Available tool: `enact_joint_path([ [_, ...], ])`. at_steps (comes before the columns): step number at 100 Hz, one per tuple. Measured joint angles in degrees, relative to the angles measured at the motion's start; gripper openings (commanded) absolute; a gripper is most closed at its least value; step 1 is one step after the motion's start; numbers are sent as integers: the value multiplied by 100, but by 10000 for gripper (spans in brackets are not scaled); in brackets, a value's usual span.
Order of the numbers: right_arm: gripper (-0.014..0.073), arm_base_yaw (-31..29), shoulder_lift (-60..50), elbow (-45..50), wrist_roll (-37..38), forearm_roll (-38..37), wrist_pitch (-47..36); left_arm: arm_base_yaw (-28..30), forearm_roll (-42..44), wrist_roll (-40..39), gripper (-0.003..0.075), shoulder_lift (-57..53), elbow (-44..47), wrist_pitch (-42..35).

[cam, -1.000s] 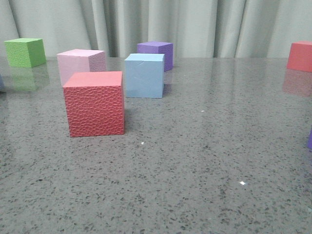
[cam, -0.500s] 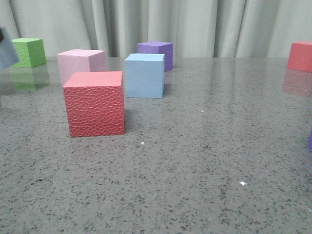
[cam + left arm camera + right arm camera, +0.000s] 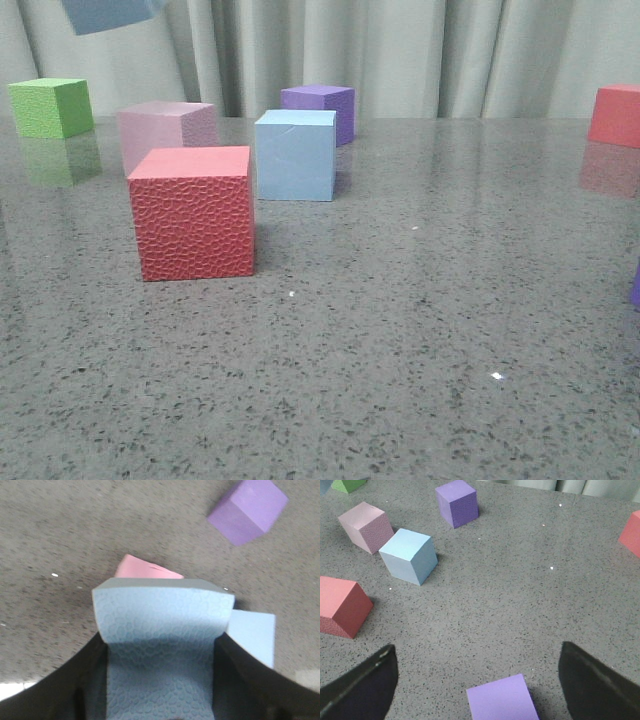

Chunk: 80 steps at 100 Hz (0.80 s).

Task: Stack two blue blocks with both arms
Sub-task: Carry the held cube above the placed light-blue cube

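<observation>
One blue block (image 3: pixel 162 635) is up in the air, pinched between the left gripper (image 3: pixel 160 690) jaws, high above the table (image 3: pixel 420 330). The other blue block (image 3: pixel 295 155) sits just behind the red cube (image 3: pixel 192 212). Pickup done, placing on top remains; right gripper (image 3: pixel 477 680) hangs spread wide, empty.

Up it goes! The textured pale-blue foam cube (image 3: pixel 108 14), clamped in the left claw (image 3: pixel 159 680), has climbed from the front view's left edge to its top, high above the surface.
</observation>
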Motion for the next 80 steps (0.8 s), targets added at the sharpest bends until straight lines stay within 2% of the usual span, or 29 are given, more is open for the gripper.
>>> enact_joint_path([
  [27,644,0,0,0,0,0,0,-671,0,-252,102,310,-94,13],
  [47,644,0,0,0,0,0,0,-1081,0,-352,102,709,-557,13],
  [80,644,0,0,0,0,0,0,-1341,-46,-388,102,1164,-888,13],
])
